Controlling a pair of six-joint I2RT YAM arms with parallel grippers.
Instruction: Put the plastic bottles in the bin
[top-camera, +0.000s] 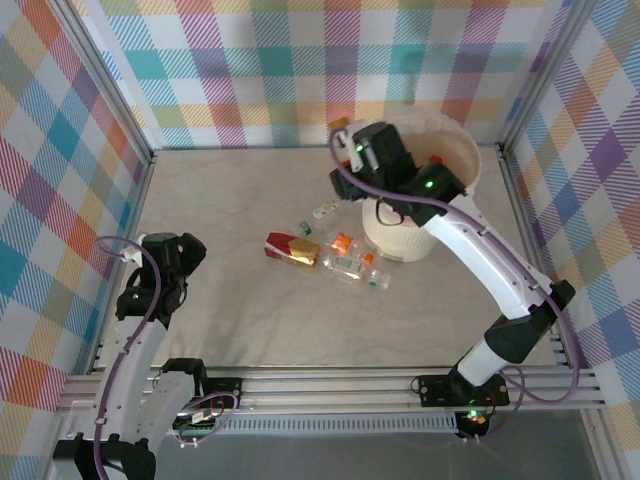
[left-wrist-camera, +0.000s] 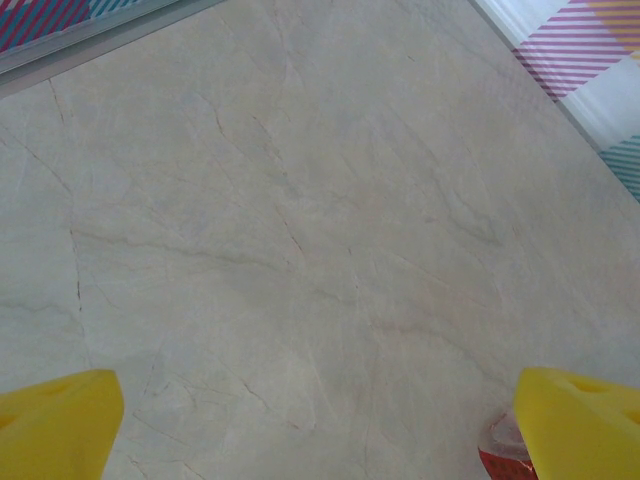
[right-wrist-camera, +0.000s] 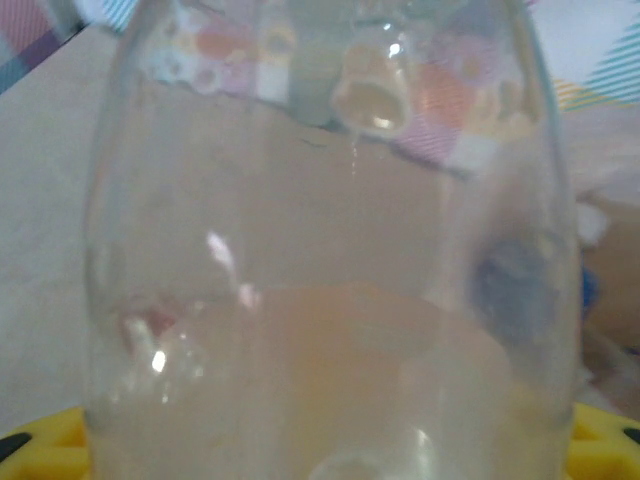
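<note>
Gripping 1 clear bottle (right-wrist-camera: 330, 250), right tool (top-camera: 347, 140) hangs at bin (top-camera: 472, 158) rim; left tool (left-wrist-camera: 320, 425) wide.

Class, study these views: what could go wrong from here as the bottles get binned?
1. The right hand grips a clear bottle near the left rim of the bin; released now, it might bounce outside.
2. The right arm lies across the bin and could nudge it.
</note>
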